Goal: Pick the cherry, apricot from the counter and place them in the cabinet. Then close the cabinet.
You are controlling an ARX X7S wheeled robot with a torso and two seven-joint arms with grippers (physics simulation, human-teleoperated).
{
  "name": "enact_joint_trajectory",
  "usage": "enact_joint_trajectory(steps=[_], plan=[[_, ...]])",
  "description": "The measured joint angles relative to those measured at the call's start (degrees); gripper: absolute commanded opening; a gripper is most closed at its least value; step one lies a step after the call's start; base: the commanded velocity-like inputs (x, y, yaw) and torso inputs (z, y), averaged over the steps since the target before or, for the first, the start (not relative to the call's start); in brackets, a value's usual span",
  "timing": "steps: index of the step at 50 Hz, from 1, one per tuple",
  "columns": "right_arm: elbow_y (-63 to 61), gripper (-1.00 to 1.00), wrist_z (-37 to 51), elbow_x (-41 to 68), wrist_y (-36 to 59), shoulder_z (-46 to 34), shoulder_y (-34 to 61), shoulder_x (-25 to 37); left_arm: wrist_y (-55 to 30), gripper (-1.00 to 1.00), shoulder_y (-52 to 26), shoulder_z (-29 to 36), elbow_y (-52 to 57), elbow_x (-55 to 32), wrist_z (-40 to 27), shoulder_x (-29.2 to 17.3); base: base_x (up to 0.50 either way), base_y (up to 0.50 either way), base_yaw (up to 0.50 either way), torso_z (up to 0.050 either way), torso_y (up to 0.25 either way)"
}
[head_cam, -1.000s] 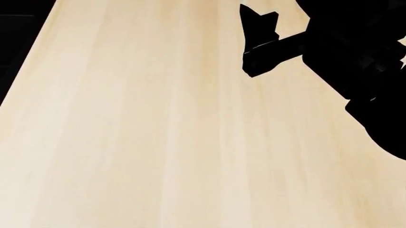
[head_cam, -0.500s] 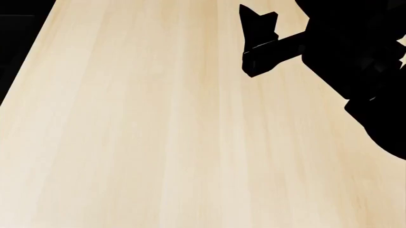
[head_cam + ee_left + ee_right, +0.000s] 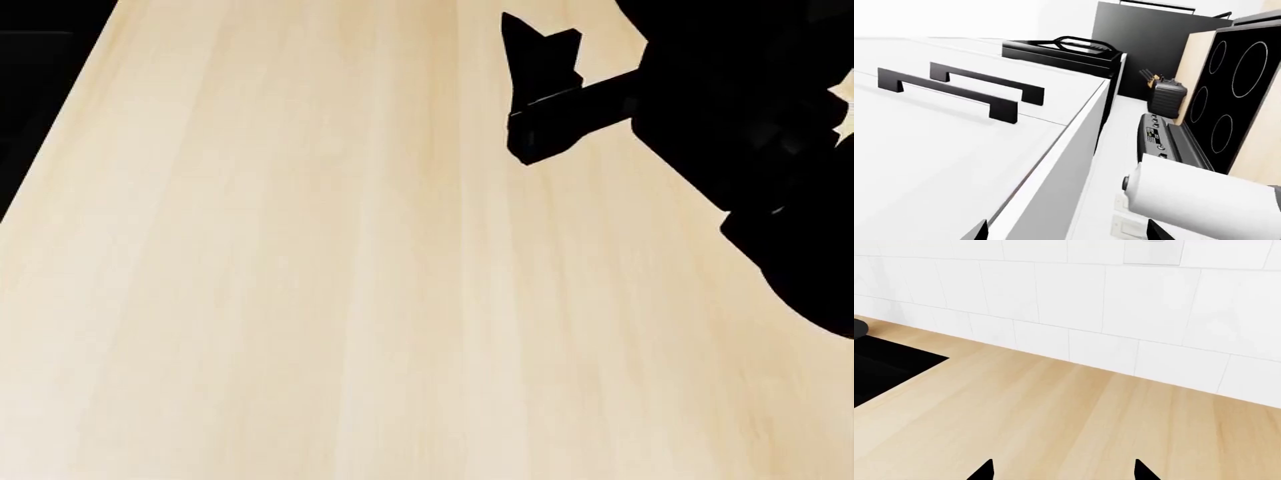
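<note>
No cherry/apricot in view, prob. light, round, roll-prone, so pinch across middle; black right gripper [image 3: 1062, 471] spread, empty over light-beige wood-grain counter [image 3: 1074, 415]; left unclear.

1. The counter [image 3: 334, 280] fills the head view, with the right arm [image 3: 747, 130] above its far right part.
2. In the right wrist view, the counter [image 3: 1074, 420] runs up to a tiled wall [image 3: 1121, 305] behind it, and a stovetop [image 3: 887, 365] is set into it at one side.
3. In the left wrist view, two handles [image 3: 954, 90] sit side by side on a cabinet front [image 3: 941, 165].
4. A paper towel roll [image 3: 1201, 200] lies close to the camera, beside the stovetop [image 3: 1231, 95]; a knife block [image 3: 1164, 95] stands farther off.
</note>
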Motion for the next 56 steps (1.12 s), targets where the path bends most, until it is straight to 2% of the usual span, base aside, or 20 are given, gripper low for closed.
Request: enact_joint_trajectory(steps=[8,16,20,24,29,34,43,56], plan=[[0.0,1.0,0.05,0.08,-0.02,-0.02,0.11,0.06,-4.42,1.0,0.45,-0.38,3.74,-0.3,-0.66,-0.86,0.01,0.0,-0.01,0.0,-0.009],[0.05,1.0,0.22,0.37,0.07,0.11,0.49,0.3,-13.71,1.0,0.65,-1.42,10.54,-0.47,-2.57,-2.32,0.01,0.0,-0.01,0.0,-0.009],[0.12,1.0,0.3,0.56,0.15,0.22,0.76,0.47,-22.56,1.0,0.54,-2.39,16.36,-0.3,-4.44,-3.29,0.01,0.0,-0.01,0.0,-0.01],[0.21,1.0,0.42,0.8,0.3,0.34,1.18,0.65,-35.02,1.0,0.74,-2.56,23.99,0.37,-6.18,-3.93,0.0,0.0,0.0,0.0,-0.008],[0.23,1.0,0.62,1.17,0.5,0.42,1.85,0.86,-46.42,1.0,2.71,-1.08,23.48,2.27,-7.22,-4.58,0.0,0.0,0.0,0.0,0.071],[0.28,1.0,0.76,1.48,0.7,0.51,2.52,1.08,-53.89,1.0,4.45,-0.32,23.85,3.56,-8.26,-5.59,0.0,0.0,0.0,0.0,0.25],[0.44,1.0,1.08,2.05,1.21,0.69,3.91,1.5,-61.77,1.0,6.51,-0.47,26.98,4.12,-10.26,-7.35,0.0,0.0,0.0,0.0,0.25],[0.55,1.0,1.55,2.95,1.89,1.05,5.54,2.39,-67.8,1.0,9.73,0.36,32.53,4.26,-12.2,-10.24,0.0,0.0,0.0,0.0,0.25]])
